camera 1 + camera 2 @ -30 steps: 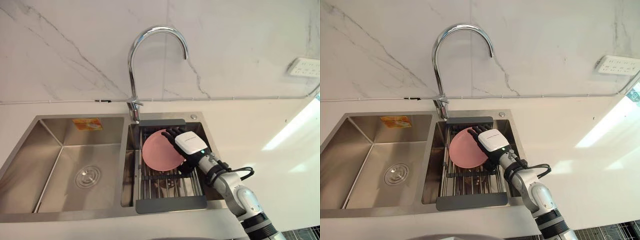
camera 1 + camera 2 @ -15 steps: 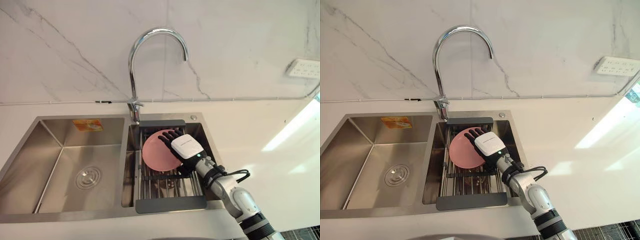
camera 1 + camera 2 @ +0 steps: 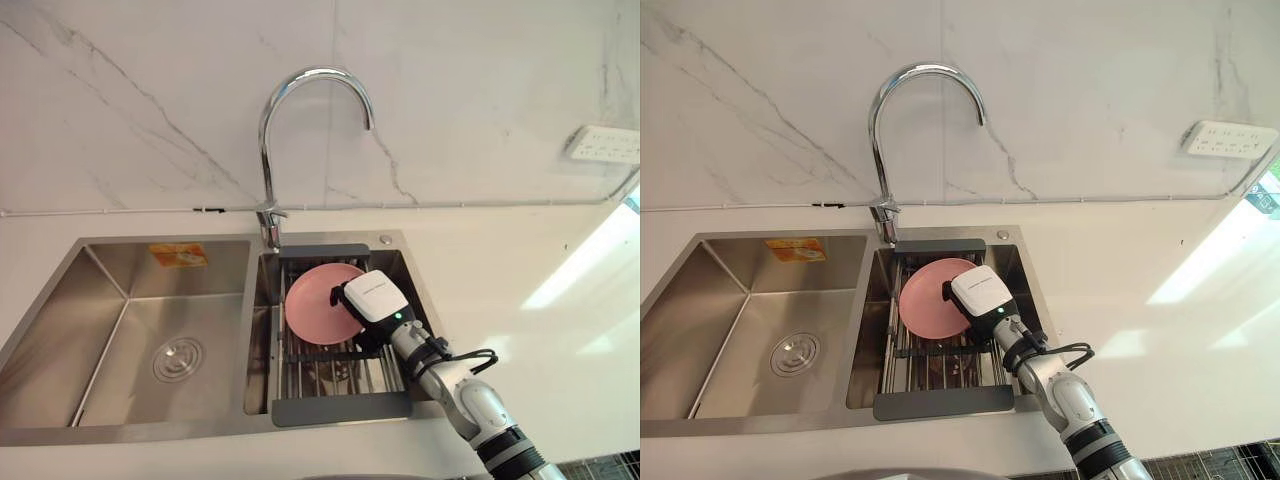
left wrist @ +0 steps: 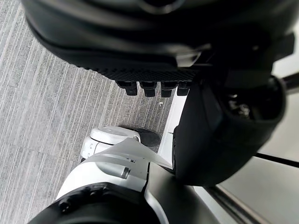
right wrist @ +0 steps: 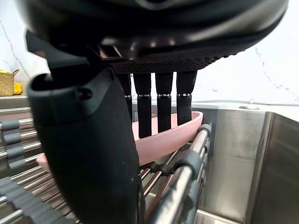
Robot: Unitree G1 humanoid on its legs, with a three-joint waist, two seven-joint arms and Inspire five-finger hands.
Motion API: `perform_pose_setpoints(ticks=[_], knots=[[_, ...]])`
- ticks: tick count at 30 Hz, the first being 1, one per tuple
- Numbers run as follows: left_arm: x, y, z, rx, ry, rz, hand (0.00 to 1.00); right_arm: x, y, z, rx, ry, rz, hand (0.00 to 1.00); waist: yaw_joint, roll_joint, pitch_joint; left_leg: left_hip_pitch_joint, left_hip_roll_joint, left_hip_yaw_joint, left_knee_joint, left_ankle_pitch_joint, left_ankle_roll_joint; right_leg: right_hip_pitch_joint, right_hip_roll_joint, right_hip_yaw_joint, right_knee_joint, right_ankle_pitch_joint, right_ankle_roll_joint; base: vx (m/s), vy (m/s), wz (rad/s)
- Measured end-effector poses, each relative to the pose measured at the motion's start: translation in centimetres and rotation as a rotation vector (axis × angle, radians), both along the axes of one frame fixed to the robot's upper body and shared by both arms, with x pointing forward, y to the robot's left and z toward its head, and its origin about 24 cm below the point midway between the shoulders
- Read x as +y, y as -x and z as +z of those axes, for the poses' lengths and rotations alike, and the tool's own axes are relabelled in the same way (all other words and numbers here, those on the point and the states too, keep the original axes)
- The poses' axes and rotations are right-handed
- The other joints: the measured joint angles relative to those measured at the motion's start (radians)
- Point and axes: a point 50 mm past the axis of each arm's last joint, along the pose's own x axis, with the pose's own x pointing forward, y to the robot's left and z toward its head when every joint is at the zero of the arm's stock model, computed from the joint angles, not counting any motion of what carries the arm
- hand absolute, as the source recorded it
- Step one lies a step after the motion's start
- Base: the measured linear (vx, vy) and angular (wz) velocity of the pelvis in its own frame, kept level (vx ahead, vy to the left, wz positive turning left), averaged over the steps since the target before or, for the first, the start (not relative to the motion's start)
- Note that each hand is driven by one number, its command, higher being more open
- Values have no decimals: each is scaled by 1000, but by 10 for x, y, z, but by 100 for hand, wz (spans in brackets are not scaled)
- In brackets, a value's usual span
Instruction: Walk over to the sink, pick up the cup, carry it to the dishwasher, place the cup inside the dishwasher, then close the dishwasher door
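The pick-up at the sink (image 3: 120,290) is in hand. No cup is visible. The piece under the right hand (image 3: 375,298) is a shallow pink dish (image 3: 315,300) leaning on the rack (image 3: 340,408) over the right basin. The fingers (image 5: 163,107) reach straight over the rim into the dish, with the thumb (image 5: 88,149) outside it and apart, so nothing is clamped. Next, the thumb and fingers likely need to close on the rim before lifting. The left hand (image 4: 149,42) hangs above the floor, open and empty.
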Motion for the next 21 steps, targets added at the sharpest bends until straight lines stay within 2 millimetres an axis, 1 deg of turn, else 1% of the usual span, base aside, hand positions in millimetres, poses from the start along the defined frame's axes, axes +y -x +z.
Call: perform_pose_setpoints(ticks=[7,10,11,12,16,21], knots=[[0,0,0,-6,-6,-1,100,-4,0,-3,-48,-30,-34,0,3,3,2,-4,0,-5,-1,6,-3,-3,1,-5,0,0,0,0,0,1],[0,-1,0,-12,-8,-1,100,-11,-4,0,-86,-43,-91,0,3,8,5,-5,0,-5,-1,6,-3,-4,1,-4,-1,1,1,0,0,0],[-1,-1,0,-17,-7,-1,100,-17,-6,3,-106,-64,-121,0,5,13,8,-6,0,-5,-1,6,-3,-5,1,-4,-1,1,1,0,0,0],[-2,-1,0,-18,-7,0,100,-19,-7,4,-112,-71,-129,0,5,13,9,-6,0,-5,-1,6,-3,-5,1,-4,-1,1,1,0,0,0],[-7,-2,-1,-28,2,2,100,-23,-8,9,-126,-132,-151,0,2,31,20,-9,1,-2,-1,6,-3,-11,2,-1,-1,3,3,0,0,0],[-7,-2,-1,-38,-1,2,100,-27,-10,15,-140,-167,-163,0,2,34,23,-10,2,0,0,6,-3,-14,4,2,-1,3,3,0,0,0]])
